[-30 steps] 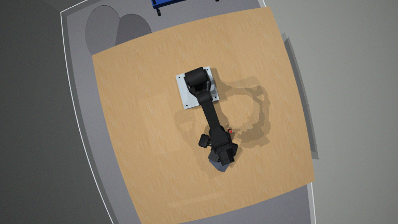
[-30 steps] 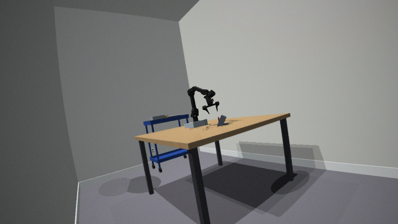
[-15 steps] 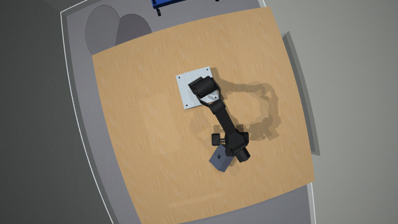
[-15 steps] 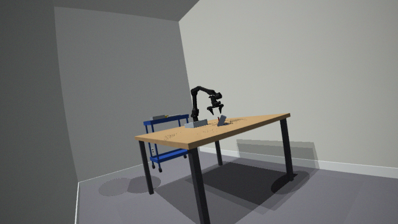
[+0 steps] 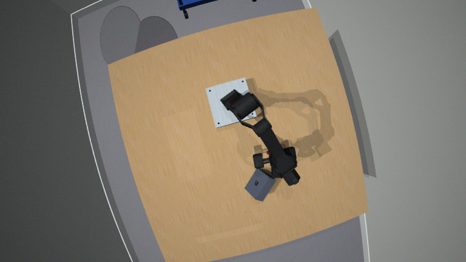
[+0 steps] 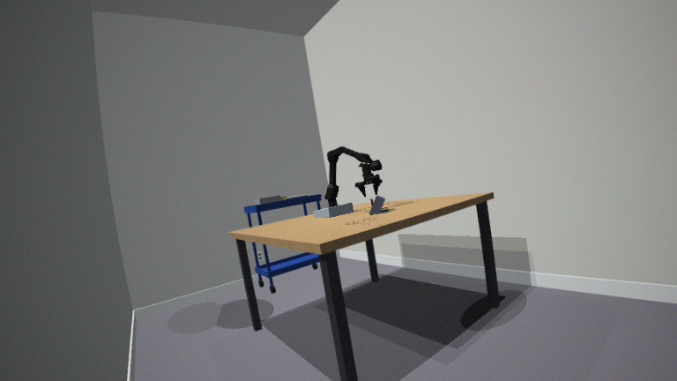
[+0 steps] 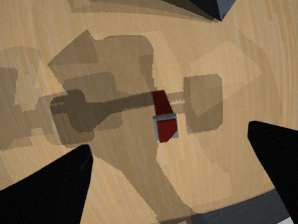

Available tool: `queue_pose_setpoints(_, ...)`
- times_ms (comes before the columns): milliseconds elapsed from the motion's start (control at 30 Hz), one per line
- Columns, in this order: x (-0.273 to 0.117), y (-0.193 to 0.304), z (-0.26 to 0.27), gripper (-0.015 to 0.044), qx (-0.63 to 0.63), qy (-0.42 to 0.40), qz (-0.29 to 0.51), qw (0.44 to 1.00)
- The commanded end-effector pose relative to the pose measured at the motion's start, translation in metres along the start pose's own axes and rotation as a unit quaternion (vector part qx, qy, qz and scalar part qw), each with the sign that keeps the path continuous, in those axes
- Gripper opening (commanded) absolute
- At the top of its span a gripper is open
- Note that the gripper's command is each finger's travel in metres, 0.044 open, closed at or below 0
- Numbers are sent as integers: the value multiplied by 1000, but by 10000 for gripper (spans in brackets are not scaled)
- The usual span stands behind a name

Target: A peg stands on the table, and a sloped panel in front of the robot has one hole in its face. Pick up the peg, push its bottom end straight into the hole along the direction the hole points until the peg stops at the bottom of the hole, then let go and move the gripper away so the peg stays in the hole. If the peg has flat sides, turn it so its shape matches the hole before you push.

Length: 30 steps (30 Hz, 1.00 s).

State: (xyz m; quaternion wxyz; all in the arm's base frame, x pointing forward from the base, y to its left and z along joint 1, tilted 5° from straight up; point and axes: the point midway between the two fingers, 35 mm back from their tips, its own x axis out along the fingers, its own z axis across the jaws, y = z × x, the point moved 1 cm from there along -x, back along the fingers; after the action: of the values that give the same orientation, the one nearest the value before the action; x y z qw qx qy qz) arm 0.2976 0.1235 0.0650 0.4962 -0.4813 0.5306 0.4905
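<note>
Hand [image 5: 274,156] [image 6: 370,194] [image 7: 172,141] with fingers wide apart, above the red peg [image 5: 268,151] [image 6: 371,202] [image 7: 161,102]. Below, peg upright on the wooden desk [image 5: 182,136] [image 6: 284,232] [image 7: 260,165], outside the hole [image 5: 256,182]. Near the peg, gray sloped block [image 5: 265,183] [image 6: 377,205] [image 7: 226,7] with that hole in its face. Farther off, beyond the desk edge, blue cart [image 5: 195,4] [image 6: 284,205].

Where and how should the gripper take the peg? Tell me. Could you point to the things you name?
Grip the peg [image 6: 371,202] [image 7: 167,129] by its upper shaft, likely coming from above, one finger on each of two opposite flat sides. It stands upright, slim and flat-sided, within the finger gap.
</note>
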Motion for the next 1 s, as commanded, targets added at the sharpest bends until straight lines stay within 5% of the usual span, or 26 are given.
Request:
queue_pose_setpoints(0, 6, 1, 2, 440, -4, -1, 3, 1000)
queue_pose_setpoints(967, 53, 2, 2, 440, -4, -1, 3, 1000)
